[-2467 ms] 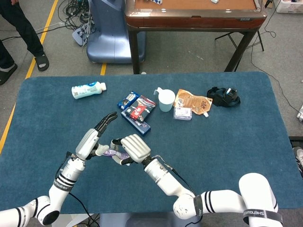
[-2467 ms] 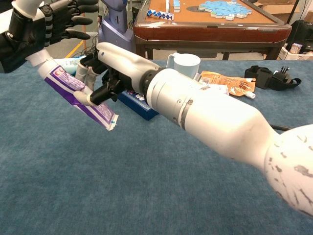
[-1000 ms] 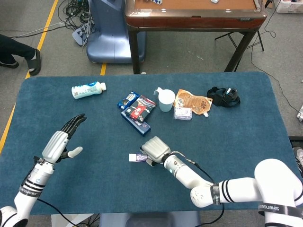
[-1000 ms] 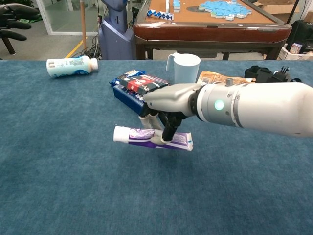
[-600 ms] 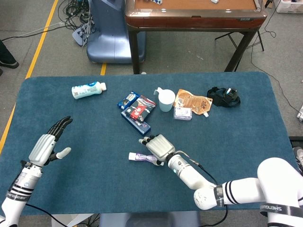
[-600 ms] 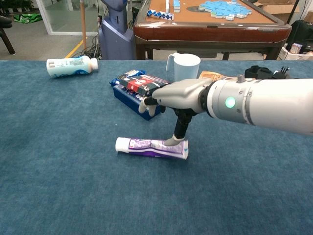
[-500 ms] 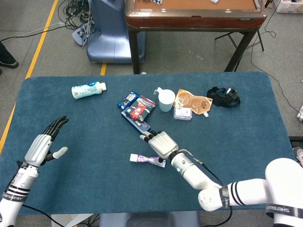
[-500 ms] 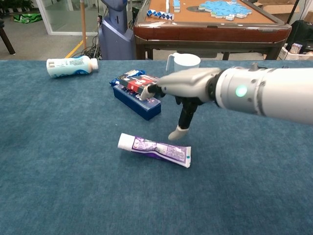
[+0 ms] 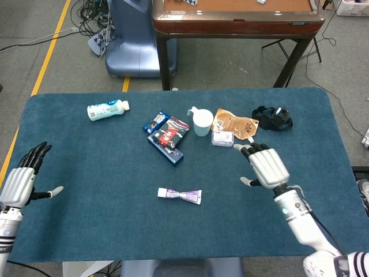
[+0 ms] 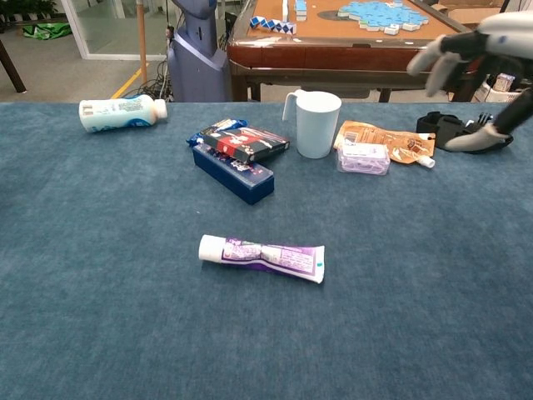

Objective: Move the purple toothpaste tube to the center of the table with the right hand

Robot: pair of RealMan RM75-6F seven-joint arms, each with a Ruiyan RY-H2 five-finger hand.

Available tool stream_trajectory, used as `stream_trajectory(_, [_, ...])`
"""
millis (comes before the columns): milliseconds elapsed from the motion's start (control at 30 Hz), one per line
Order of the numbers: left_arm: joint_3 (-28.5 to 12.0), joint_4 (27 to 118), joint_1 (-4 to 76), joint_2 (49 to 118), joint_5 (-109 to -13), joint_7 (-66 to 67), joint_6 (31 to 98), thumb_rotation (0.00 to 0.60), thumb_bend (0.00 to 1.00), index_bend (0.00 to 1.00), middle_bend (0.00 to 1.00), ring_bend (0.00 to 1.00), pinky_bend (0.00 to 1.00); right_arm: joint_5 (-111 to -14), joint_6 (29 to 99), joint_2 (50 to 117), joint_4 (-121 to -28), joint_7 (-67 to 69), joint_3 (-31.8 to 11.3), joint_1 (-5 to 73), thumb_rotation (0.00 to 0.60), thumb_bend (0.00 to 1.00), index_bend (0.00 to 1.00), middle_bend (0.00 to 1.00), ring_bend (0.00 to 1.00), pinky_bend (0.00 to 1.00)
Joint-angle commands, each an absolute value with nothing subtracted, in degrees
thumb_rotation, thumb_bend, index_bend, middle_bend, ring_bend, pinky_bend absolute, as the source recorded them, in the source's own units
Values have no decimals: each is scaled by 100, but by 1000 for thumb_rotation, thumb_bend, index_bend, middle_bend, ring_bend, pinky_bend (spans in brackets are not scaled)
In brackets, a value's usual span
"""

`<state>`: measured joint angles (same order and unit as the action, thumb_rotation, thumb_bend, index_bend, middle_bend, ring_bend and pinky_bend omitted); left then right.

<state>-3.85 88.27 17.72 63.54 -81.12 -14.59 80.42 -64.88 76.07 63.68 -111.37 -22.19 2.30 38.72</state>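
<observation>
The purple toothpaste tube (image 9: pixel 180 195) lies flat on the blue table, white cap to the left; the chest view shows the tube (image 10: pixel 262 254) alone with nothing touching it. My right hand (image 9: pixel 266 167) hovers well to the right of it, fingers spread and empty; in the chest view the right hand (image 10: pixel 470 58) shows at the upper right edge. My left hand (image 9: pixel 23 176) is at the table's far left edge, fingers spread, holding nothing. The chest view does not show the left hand.
Behind the tube lie a blue box with snack packs (image 9: pixel 167 136), a white cup (image 9: pixel 202 122), an orange pouch (image 9: pixel 233 124) and a small clear packet (image 9: pixel 222 138). A white bottle (image 9: pixel 107 109) lies at the back left, a black strap (image 9: pixel 273 118) at the back right.
My right hand let go of the tube, lifted and drew back far to the right. The tube stays lying where it was set down. My left hand withdrew further left.
</observation>
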Motion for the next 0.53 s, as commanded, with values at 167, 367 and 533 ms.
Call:
stream_trajectory(167, [-305, 9181, 1428, 6215, -7896, -825, 8196, 600, 23, 0, 0, 0, 85, -7293, 8752, 6015, -10728, -1655, 679, 2610, 600, 216, 362, 386, 318, 311])
stream_trajectory(367, [-192, 9563, 1155, 6171, -7957, -312, 8450, 600, 24, 0, 0, 0, 85, -7590, 9279, 6021, -10540, -1434, 835, 1854, 600, 216, 377, 408, 333, 311])
stream_trajectory(533, [-122, 9743, 947, 6224, -8051, -20, 8666, 600, 24, 0, 0, 0, 85, -7734, 9379, 6041, -10465, -1237, 850, 1465, 600, 216, 394, 415, 334, 311])
